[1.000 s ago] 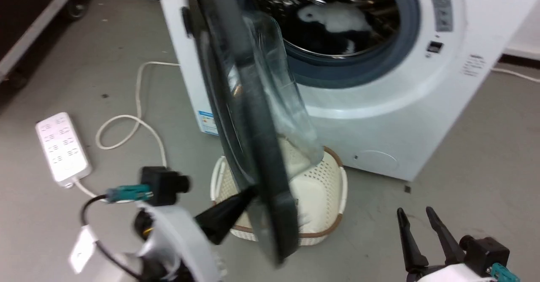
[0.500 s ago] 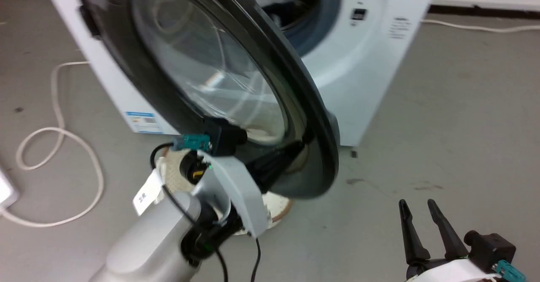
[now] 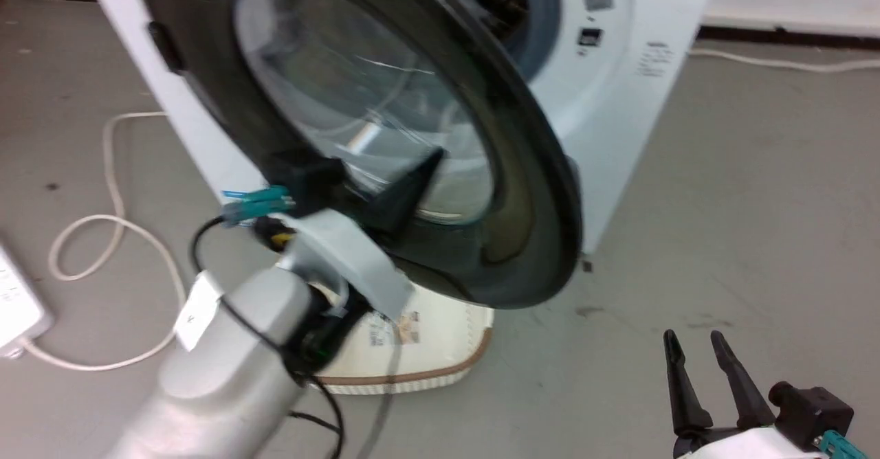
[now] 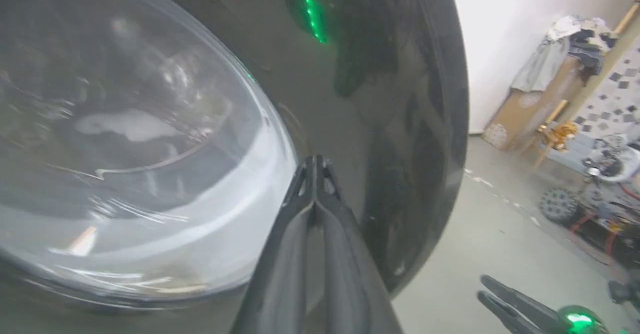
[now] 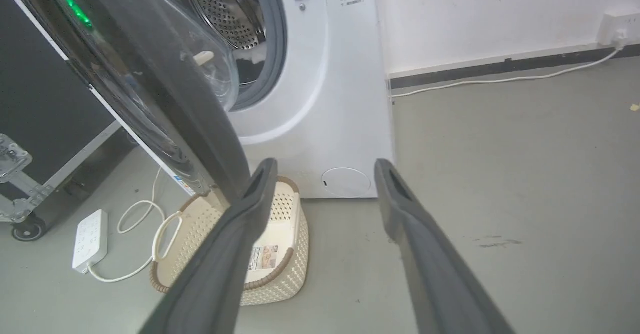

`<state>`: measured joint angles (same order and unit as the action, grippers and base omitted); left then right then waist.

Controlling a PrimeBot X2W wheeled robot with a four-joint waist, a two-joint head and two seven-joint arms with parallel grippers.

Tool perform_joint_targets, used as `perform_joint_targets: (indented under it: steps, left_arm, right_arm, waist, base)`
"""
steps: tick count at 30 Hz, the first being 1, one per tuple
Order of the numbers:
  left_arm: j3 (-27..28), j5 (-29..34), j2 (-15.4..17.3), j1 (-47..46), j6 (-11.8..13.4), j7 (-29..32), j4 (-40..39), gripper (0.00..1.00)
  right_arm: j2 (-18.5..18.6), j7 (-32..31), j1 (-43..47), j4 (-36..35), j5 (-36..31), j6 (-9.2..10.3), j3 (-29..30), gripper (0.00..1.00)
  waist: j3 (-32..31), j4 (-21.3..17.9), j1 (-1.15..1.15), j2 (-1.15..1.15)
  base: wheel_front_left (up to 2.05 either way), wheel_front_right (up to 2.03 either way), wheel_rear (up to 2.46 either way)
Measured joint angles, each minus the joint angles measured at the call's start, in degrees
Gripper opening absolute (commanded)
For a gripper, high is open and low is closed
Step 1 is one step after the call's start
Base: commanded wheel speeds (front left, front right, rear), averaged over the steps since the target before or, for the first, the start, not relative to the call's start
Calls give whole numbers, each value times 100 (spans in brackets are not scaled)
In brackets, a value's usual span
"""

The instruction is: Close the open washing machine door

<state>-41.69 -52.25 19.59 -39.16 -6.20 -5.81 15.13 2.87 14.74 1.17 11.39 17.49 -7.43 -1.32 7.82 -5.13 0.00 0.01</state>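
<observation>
My left gripper (image 4: 315, 163), clenched empty, sets its tips on the outer face of the half-open washing machine door (image 3: 529, 191), with the washing machine (image 3: 619, 122) beyond it; the released right gripper (image 3: 694, 341) sits farther off.

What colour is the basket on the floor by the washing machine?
The basket is cream with a brown rim, clearest in the right wrist view.

The grey floor (image 5: 500, 174) bears the washing machine (image 5: 345, 114), 1 cream basket (image 5: 287, 274) and 1 white power strip (image 5: 90, 239).
</observation>
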Motion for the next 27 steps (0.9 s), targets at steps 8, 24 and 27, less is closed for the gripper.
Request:
perform_joint_targets:
  steps: [8,24,27]
  left_arm:
    - [332,1419,793,30,1084,-821,-191,0]
    - [2105,1412,1382,3012,2024,-888,-972,0]
    - [2236,1371,1326,3355,1978,-889,-970,0]
  right_arm:
    - [-1,0,42,82,-46,0,-3,100]
    - [-2,0,199,52,-90,0,42,100]
    - [-2,0,215,48,-114,0,36,100]
  waist:
    - [-365,509,-1,0]
    - [-766,752,0,-1]
    - [-793,729,-1,-1]
  base:
    - [0,0,0]
    - [0,0,0]
    - [0,0,0]
